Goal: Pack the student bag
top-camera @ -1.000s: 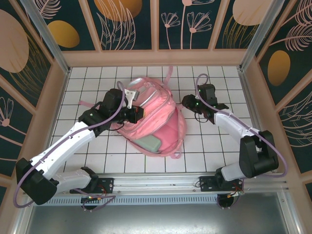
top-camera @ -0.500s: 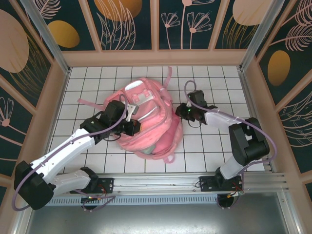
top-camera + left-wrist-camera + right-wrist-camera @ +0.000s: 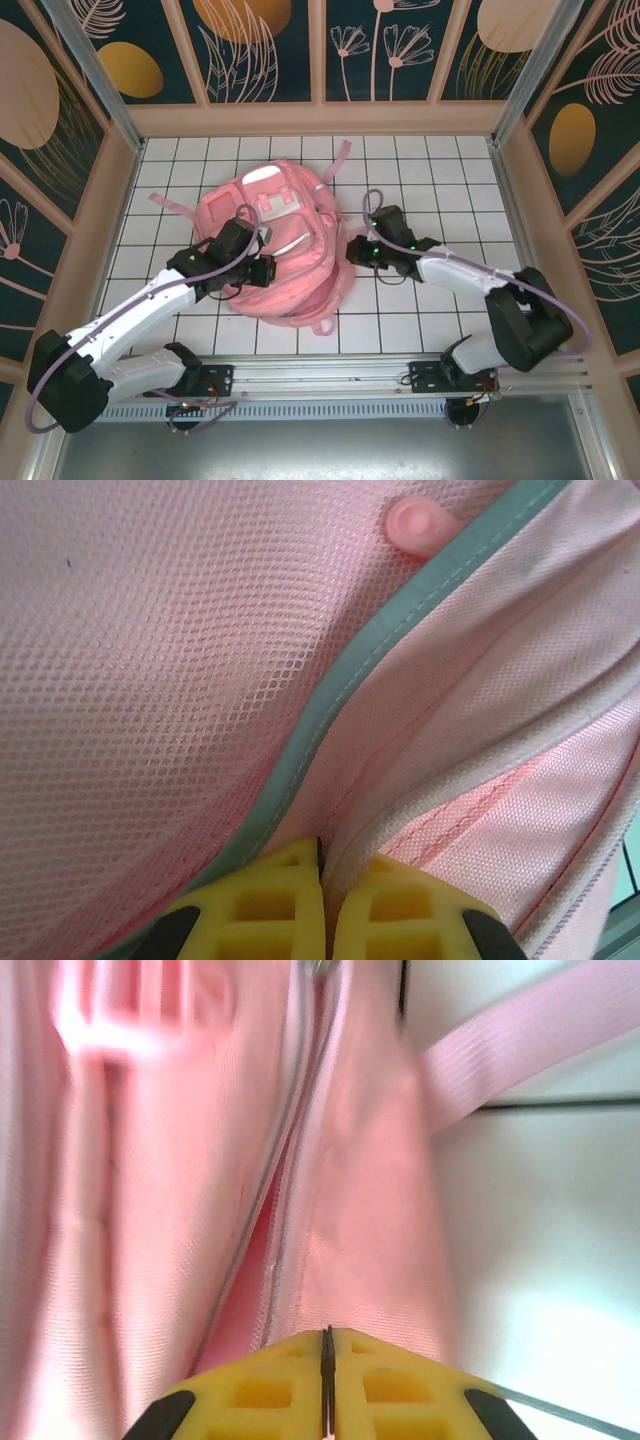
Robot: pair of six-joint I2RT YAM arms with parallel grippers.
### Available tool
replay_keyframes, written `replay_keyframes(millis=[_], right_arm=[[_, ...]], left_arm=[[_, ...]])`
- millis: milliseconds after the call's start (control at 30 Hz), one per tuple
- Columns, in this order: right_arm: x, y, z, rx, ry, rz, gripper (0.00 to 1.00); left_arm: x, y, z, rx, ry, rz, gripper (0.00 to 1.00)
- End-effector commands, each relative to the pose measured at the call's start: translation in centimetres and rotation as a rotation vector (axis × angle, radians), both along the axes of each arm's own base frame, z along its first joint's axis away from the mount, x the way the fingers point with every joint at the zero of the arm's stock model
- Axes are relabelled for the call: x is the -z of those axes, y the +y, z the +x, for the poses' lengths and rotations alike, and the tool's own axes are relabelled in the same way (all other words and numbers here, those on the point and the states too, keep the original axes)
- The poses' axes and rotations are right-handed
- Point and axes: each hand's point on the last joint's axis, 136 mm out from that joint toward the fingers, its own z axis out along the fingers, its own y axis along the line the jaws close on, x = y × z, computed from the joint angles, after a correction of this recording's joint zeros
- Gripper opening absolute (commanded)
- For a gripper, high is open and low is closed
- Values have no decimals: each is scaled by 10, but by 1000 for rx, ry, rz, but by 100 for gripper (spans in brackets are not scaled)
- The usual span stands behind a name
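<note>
**Bag gripped at centre of bench**

The pink bag [image 3: 285, 215] is seen lying at the centre of the gridded bench [image 3: 440, 165]. The left end effector [image 3: 262, 270] is closed on a piped edge of its smooth fabric, lower left. The right end effector [image 3: 352, 250] is nearly shut at the bag's right edge beside a zip [image 3: 260, 1200]; whether fabric is pinched cannot be told.

L arm [image 3: 140, 305] & R arm [image 3: 455, 270] reach inward — left jaws shut, right nearly shut.
</note>
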Motion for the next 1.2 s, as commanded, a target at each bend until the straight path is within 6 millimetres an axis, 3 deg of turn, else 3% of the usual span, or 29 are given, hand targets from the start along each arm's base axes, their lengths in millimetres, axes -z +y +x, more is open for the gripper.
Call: replay_keyframes(millis=[0,167,267,467,600,733,833,967,1067,1167], right_arm=[[-17,-26,19,100,-25,72,17],[-27,-16,45,75,-29,124,21],[-23,-5,62,60,-18,136,24],[-11,15,94,70,57,201,47],[-13,16,117,164,119,308,48],[-13,31,127,179,214,494,48],[-10,43,133,160,255,569,53],[-4,55,139,119,269,588,58],[8,54,144,145,288,555,56],[8,58,147,142,295,597,54]], left_arm=[[28,28,-21,-174,134,21,0],[51,24,-33,-154,205,6,0],[52,20,-29,-150,209,3,0],[54,19,-26,-141,209,24,0],[52,20,-25,-148,195,17,0],[49,18,-23,-148,182,0,0],[47,17,-23,-144,180,-10,0],[42,15,-22,-143,165,-28,0],[37,12,-21,-145,158,-52,0],[35,9,-19,-145,151,-67,0]])
